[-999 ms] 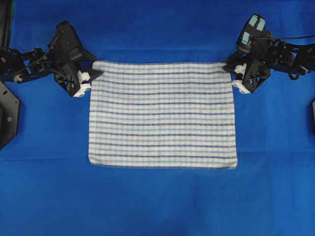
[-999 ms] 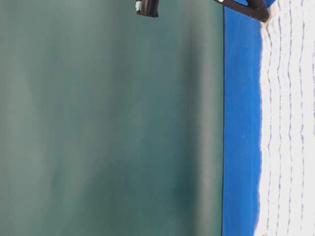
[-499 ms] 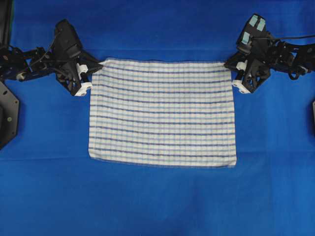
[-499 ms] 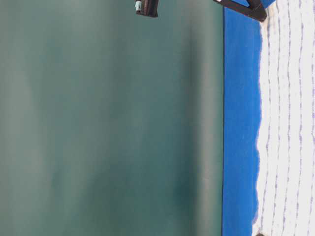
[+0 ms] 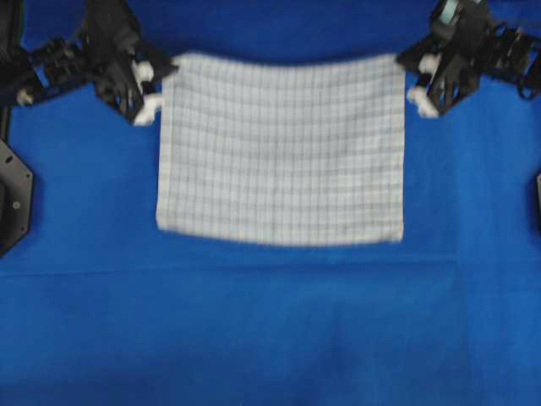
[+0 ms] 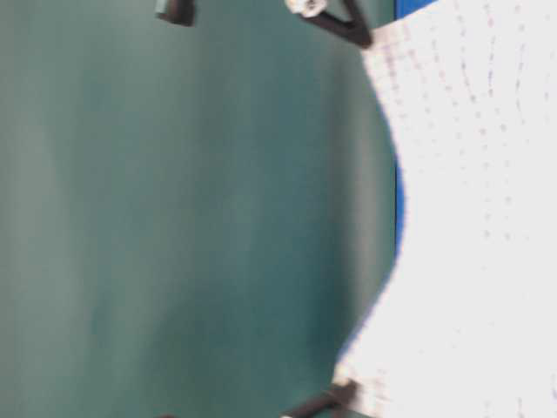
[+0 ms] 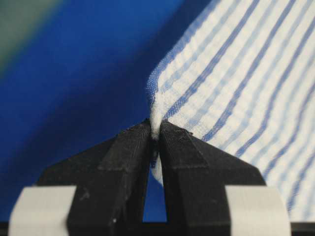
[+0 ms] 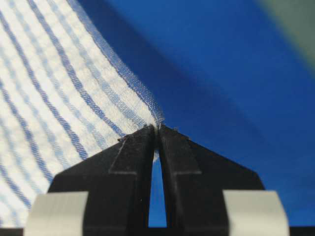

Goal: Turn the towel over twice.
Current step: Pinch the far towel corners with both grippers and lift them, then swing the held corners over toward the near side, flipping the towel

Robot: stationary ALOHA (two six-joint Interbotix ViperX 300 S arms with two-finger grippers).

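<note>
The towel (image 5: 279, 152), white with blue checks, hangs from its two far corners and its far edge sags in the middle (image 6: 470, 218). My left gripper (image 5: 167, 68) is shut on the far left corner. The left wrist view shows the jaws (image 7: 155, 132) pinching the hem, with the striped cloth (image 7: 236, 83) running off to the right. My right gripper (image 5: 404, 63) is shut on the far right corner. Its jaws (image 8: 157, 129) grip the blue edge of the towel (image 8: 54, 98). Both grippers are raised above the table (image 6: 357, 35) (image 6: 335, 399).
A large plain blue cloth (image 5: 270, 321) covers the table under and around the towel. Black fixtures stand at the left edge (image 5: 13, 194) and the right edge (image 5: 538, 199). A green backdrop (image 6: 174, 218) rises behind the table.
Both grippers have shut on the far corners and risen. The towel's far edge has lifted off the blue cloth, and its near edge has slid away from the front.
</note>
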